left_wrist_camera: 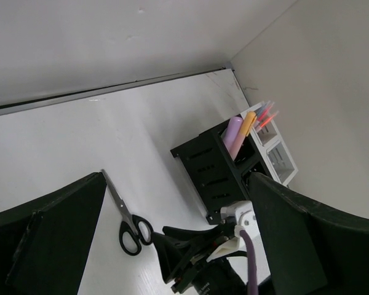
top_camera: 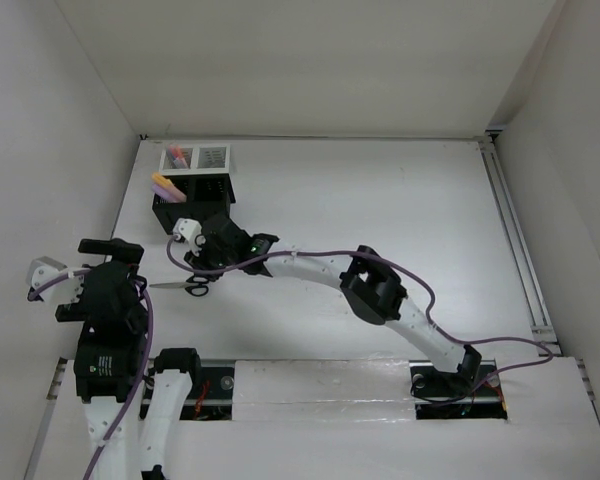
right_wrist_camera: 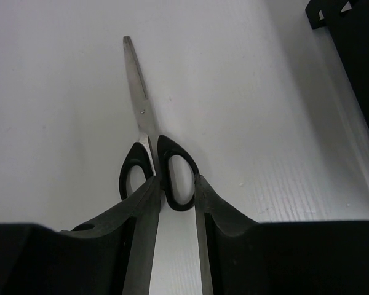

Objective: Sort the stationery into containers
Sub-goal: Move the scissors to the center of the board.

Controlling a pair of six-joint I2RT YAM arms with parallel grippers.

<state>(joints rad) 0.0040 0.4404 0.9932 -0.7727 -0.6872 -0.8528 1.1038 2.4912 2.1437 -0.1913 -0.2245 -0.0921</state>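
Black-handled scissors point(right_wrist_camera: 141, 110) lie flat on the white table, blades pointing away from my right gripper point(right_wrist_camera: 175, 180). Its two fingers straddle the right handle loop and have not closed on it yet; the left finger sits between the two loops. From above, the scissors point(top_camera: 180, 285) lie just in front of the black organiser point(top_camera: 192, 205), with the right gripper point(top_camera: 202, 272) over their handles. My left gripper point(top_camera: 80, 280) hangs wide open at the far left, holding nothing. A purple marker point(left_wrist_camera: 232, 136) and a yellow one point(left_wrist_camera: 248, 123) stand in the black organiser point(left_wrist_camera: 206, 172). Thin red pens point(left_wrist_camera: 265, 115) stand in the white organiser point(left_wrist_camera: 280, 157).
Both organisers sit by the left wall near the back corner, the white one point(top_camera: 198, 158) behind the black. The right arm point(top_camera: 380, 290) stretches across the table's middle, trailing a purple cable. A metal rail point(top_camera: 515, 240) runs along the right side.
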